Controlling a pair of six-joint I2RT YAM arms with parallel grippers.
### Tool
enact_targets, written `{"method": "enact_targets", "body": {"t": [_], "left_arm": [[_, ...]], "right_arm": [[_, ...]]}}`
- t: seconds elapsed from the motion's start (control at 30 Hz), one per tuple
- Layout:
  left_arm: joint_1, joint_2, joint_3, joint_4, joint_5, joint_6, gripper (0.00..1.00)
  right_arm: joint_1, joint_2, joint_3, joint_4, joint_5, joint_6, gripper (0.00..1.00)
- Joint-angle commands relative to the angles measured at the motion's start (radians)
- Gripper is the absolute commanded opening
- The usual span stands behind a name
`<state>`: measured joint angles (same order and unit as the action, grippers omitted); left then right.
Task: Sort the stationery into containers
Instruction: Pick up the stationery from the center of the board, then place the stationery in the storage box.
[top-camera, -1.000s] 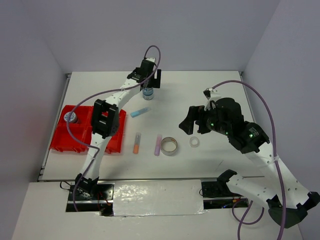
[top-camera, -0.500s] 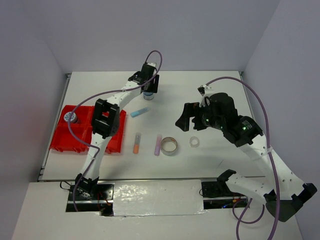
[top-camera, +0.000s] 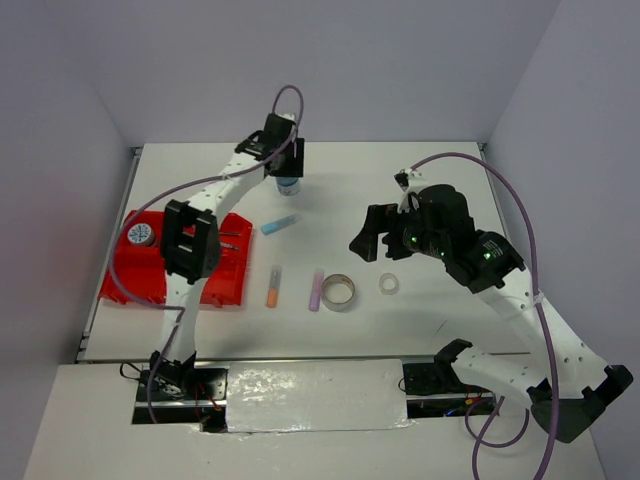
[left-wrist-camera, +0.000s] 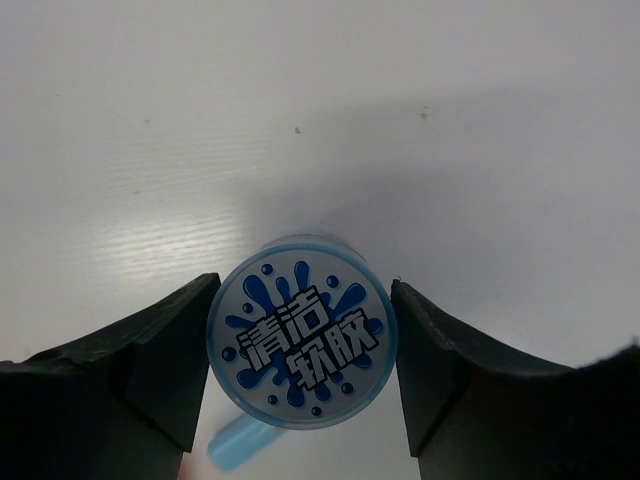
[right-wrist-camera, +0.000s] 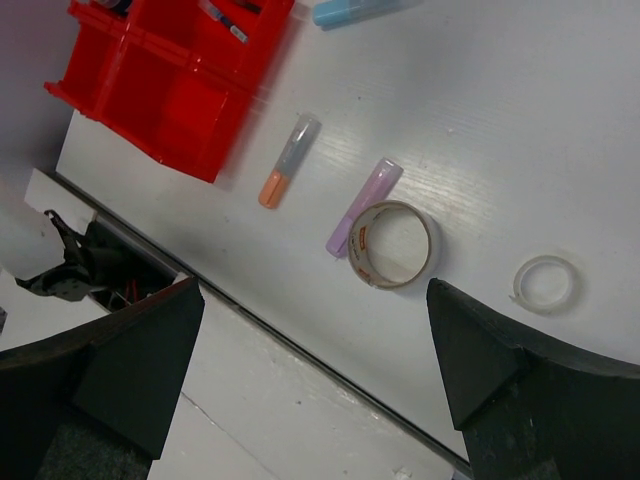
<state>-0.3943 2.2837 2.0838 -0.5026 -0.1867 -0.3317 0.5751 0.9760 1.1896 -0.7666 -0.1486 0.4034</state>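
L gripper (left-wrist-camera: 302, 350) is closed on the blue-patterned tub (left-wrist-camera: 300, 335). Both fingers (left-wrist-camera: 165, 365) press its sides and the printed lid faces my wrist cam. Can't tell if it's clear of the tabletop (top-camera: 440, 170). The light-blue stick (left-wrist-camera: 235, 448) pokes out from under the tub's edge in that view. From overhead it lies just on the base side of this gripper.

R gripper (right-wrist-camera: 312, 300) is wide open, nothing between the fingers, hanging above the tabletop. Between its fingers in the wrist cam are the grey tape ring (right-wrist-camera: 392, 243) w/ the lilac stick (right-wrist-camera: 363, 207) touching its side. The clear tape ring (right-wrist-camera: 546, 283) lies apart, toward the other finger. The orange stick (right-wrist-camera: 288, 160) is beyond the lilac one, near the red tray (right-wrist-camera: 170, 75). The second tub (top-camera: 140, 234) sits in the tray's back-left compartment.
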Motion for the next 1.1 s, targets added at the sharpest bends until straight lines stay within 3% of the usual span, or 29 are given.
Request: {"method": "enact_targets", "body": {"t": [0.0,0.13,0.23,0.37,0.5,0.63,0.73,1.07], "left_arm": [[0.093,-0.297,0.030,-0.002,0.029,-0.099,0.00],[0.205,-0.456,-0.066,-0.160,0.030,-0.194,0.00],[0.323,-0.529,-0.166,-0.265,0.116,-0.231,0.00],[0.469,-0.607,-0.272,-0.362,0.167,-0.225,0.00],[0.616,-0.700,-0.460,-0.355,0.306,-0.202,0.00],[0.750,-0.733,-0.562,-0.366,0.290,-0.197,0.00],[0.795,-0.727,-0.613,-0.323,0.343,-0.225,0.00],[0.847,-0.618,-0.596,-0.317,0.283,-0.214,0.00]], "right_arm": [[-0.006,0.013,0.012,0.082,-0.032,0.008,1.00],[-0.006,0.030,-0.015,0.131,-0.063,0.028,1.00],[-0.003,0.059,-0.002,0.145,-0.080,0.028,1.00],[0.002,0.092,0.030,0.144,-0.078,0.020,1.00],[0.000,0.107,0.038,0.161,-0.072,0.025,1.00],[0.005,0.101,0.004,0.188,-0.094,0.044,1.00],[0.008,0.090,-0.028,0.217,-0.108,0.060,1.00],[0.014,0.115,-0.015,0.231,-0.126,0.054,1.00]]}}
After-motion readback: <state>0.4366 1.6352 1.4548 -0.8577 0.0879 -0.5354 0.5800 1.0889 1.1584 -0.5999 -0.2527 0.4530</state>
